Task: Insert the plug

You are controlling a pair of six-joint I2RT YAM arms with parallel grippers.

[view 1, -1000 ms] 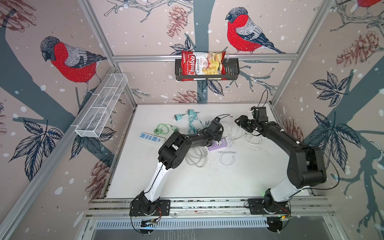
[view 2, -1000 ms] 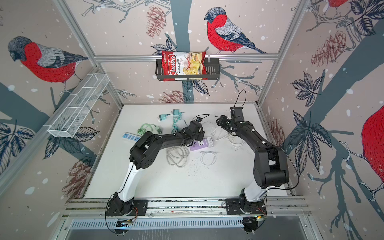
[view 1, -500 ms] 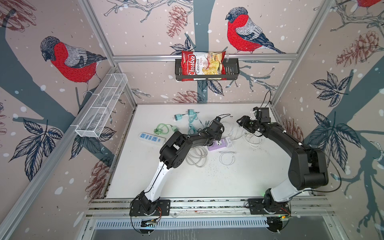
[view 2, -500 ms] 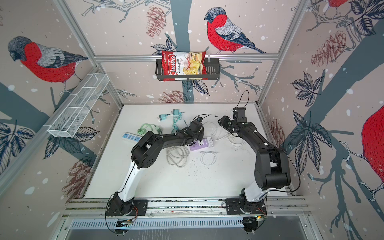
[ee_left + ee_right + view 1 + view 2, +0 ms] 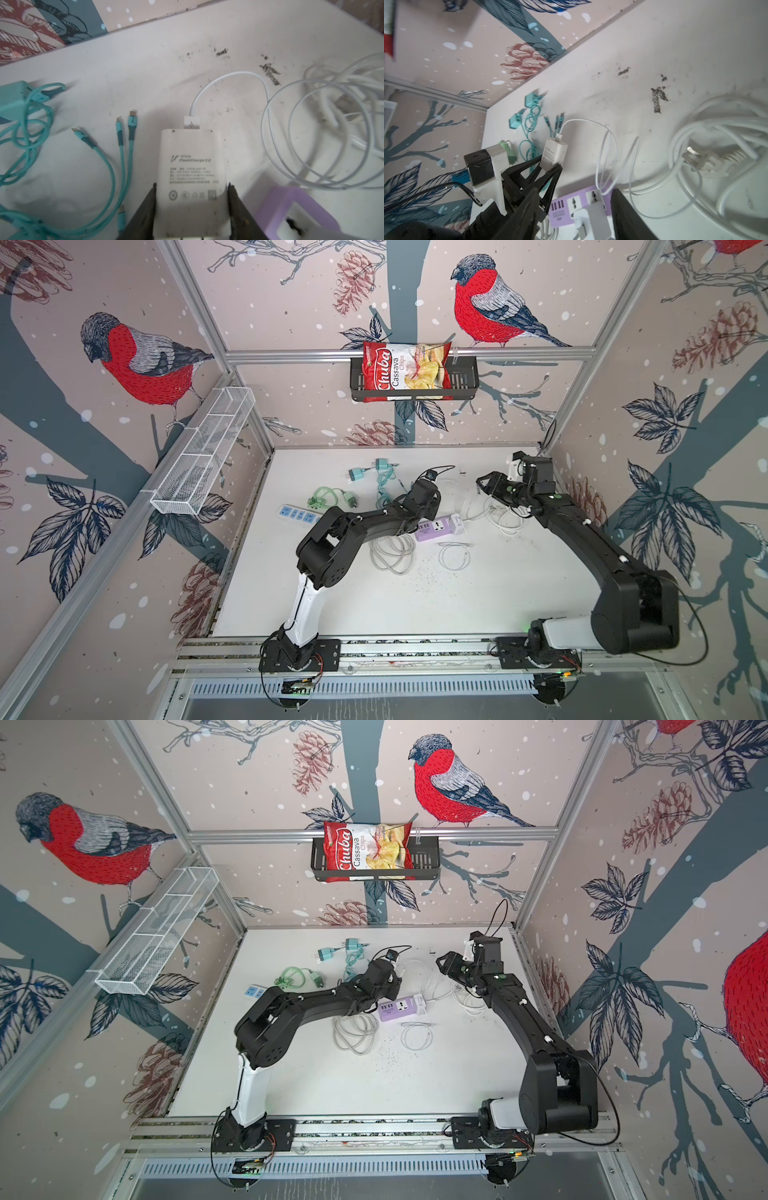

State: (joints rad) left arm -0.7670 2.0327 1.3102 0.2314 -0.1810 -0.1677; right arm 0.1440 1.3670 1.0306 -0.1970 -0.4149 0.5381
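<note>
In both top views the left arm (image 5: 365,522) reaches across the white table (image 5: 415,605) to the far side of the purple power strip (image 5: 436,529), which lies near the middle. The right gripper (image 5: 482,483) hangs over a heap of white cable (image 5: 505,514), apart from the strip.

In the left wrist view the left gripper (image 5: 191,188) is closed on the white charger (image 5: 192,162), with one black finger against each side of its body. A white cord (image 5: 239,72) leaves the far end of the charger. A corner of the strip is just beside it, and teal cables (image 5: 131,133) lie on the other side.

In the right wrist view the charger stands tilted between the left gripper's fingers, beyond the strip and in no socket. The right gripper's jaws stand well apart and hold nothing. Between them a white adapter (image 5: 591,222) sits in the strip.
</note>
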